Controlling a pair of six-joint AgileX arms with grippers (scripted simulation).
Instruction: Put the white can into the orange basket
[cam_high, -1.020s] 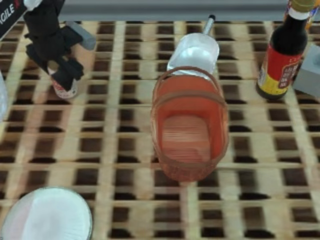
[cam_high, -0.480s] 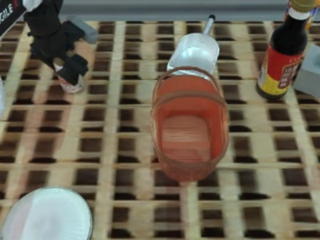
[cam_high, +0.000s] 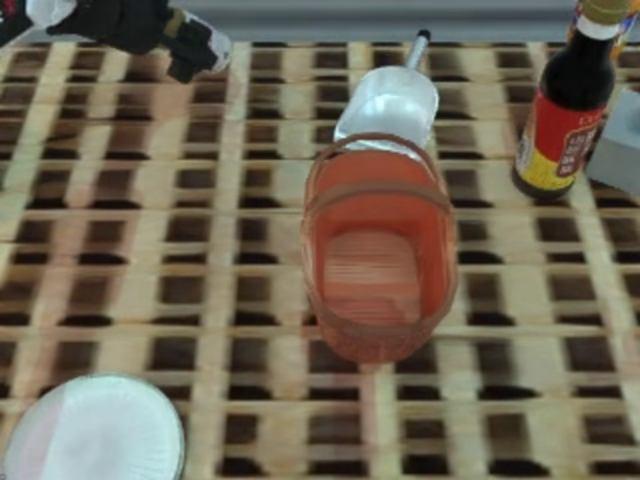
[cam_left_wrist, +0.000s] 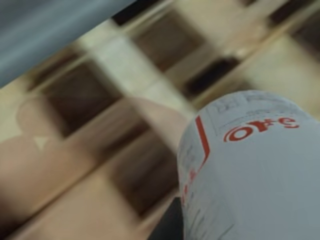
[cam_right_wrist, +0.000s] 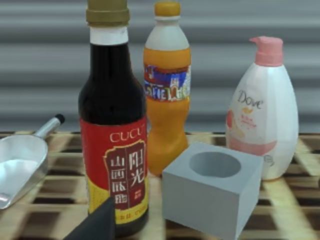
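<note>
A: What do the jaws hold?
B: The left gripper (cam_high: 203, 48) is clamped on the white can (cam_high: 214, 47), raised over the table's (cam_high: 200, 330) far-left corner, arm angled in from the left.

A: And the surrounding room?
B: Bare table separates it from the orange basket (cam_high: 379, 250) at centre; a scoop (cam_high: 390, 100) touches the basket's far rim. The right gripper (cam_right_wrist: 97, 225) faces the dark bottle (cam_high: 567, 105) from further back; jaw state cannot be told.
</note>
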